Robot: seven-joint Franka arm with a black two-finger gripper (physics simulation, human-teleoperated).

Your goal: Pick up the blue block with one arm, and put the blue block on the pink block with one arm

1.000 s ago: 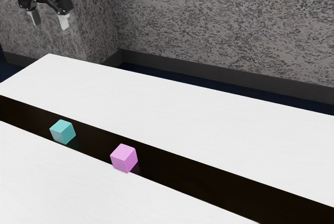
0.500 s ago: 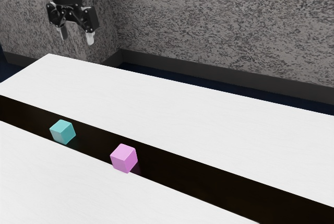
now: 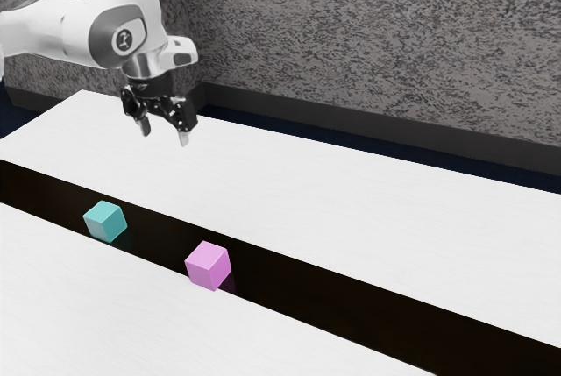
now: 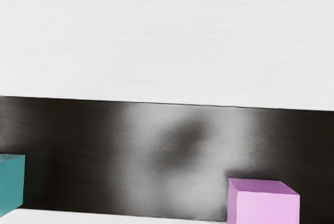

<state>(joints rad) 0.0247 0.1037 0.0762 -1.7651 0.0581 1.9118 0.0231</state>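
Observation:
The blue block (image 3: pixel 105 221), a teal-blue cube, sits on the dark strip of the table toward the exterior view's left. A pink block (image 3: pixel 208 265) rests on the same strip, a short way to the exterior view's right of the blue one. My gripper (image 3: pixel 163 133) hangs open and empty above the white tabletop, well behind both blocks. In the wrist view the blue block (image 4: pixel 10 183) and the pink block (image 4: pixel 262 201) lie apart on the dark strip.
The white table (image 3: pixel 351 192) is crossed by a dark strip (image 3: pixel 351 306) running diagonally. A speckled grey wall (image 3: pixel 368 34) stands behind the table, with a dark baseboard along its foot.
My arm has swung down and toward the exterior view's right, bringing the gripper from high near the wall to just above the table. The blocks have not moved.

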